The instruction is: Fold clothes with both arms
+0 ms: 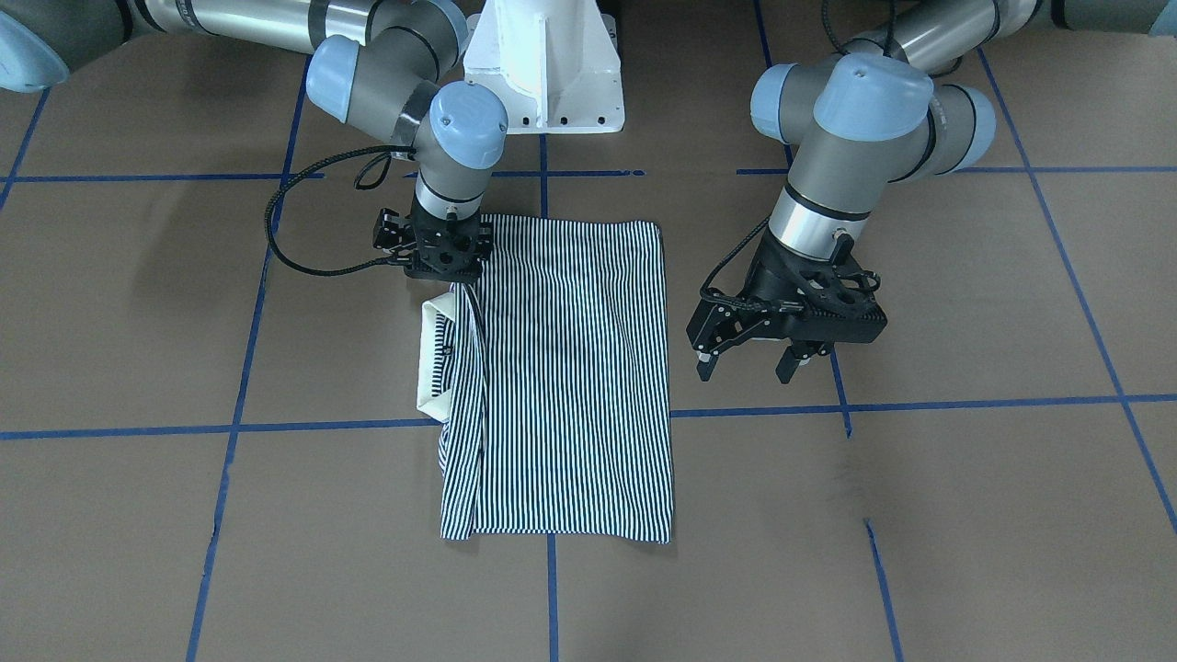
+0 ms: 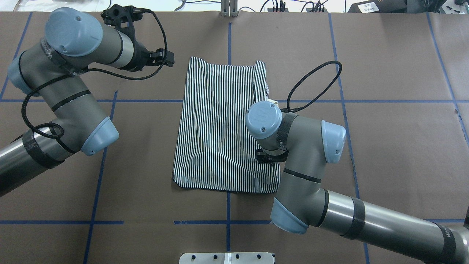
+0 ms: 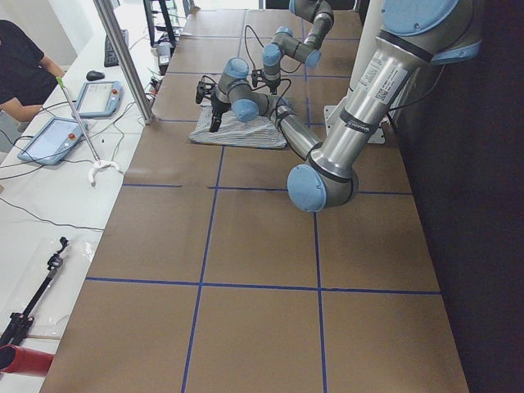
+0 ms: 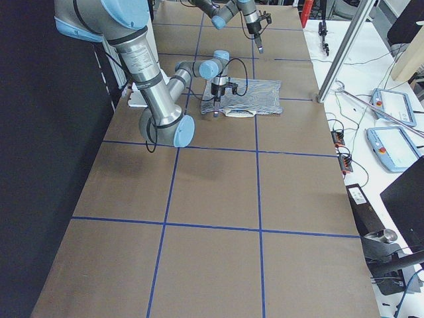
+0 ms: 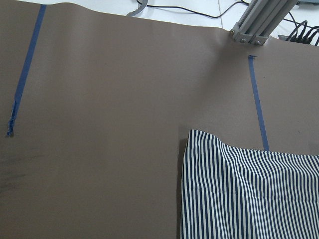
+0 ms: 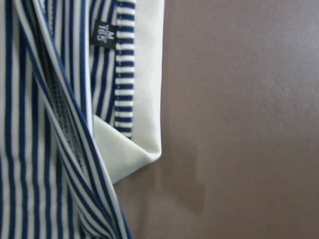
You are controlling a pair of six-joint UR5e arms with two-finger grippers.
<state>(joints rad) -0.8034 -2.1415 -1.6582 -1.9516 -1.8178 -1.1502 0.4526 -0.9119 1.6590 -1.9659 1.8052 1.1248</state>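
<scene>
Left gripper [image 1: 747, 366] hangs with jaws spread wide, empty, just off one edge of the striped polo shirt [image 1: 570, 368]. Right gripper [image 1: 444, 268] is down at the opposite edge, beside the cream collar [image 1: 430, 363]; its grip is hidden, cannot tell. The shirt lies folded flat mid-table [image 1: 919, 506].

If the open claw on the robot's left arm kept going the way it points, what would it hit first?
Most likely the bare brown table beside the striped shirt. The left gripper angles downward with nothing visibly in between, though depth is unclear.
</scene>
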